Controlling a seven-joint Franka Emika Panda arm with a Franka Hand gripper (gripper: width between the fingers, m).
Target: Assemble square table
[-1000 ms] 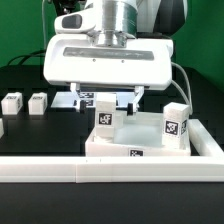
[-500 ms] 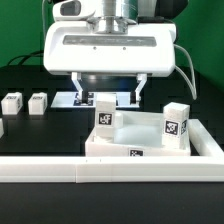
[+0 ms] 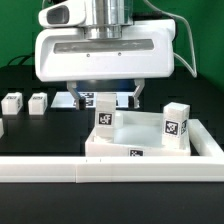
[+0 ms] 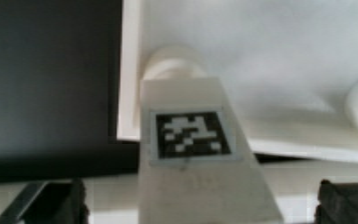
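While fingers (image 3: 76,96) gape | tabletop (image 3: 105,150): one | legs (image 3: 104,118): two on it, two loose

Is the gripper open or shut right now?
Open. The gripper has its fingers wide apart, one on each side of the upright tagged leg, with gaps visible.

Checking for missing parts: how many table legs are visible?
4. On the tabletop stand one leg beneath the end effector and another leg toward the exterior view's right. Two legs sit on the table at that view's left. A cropped white piece there may be another.
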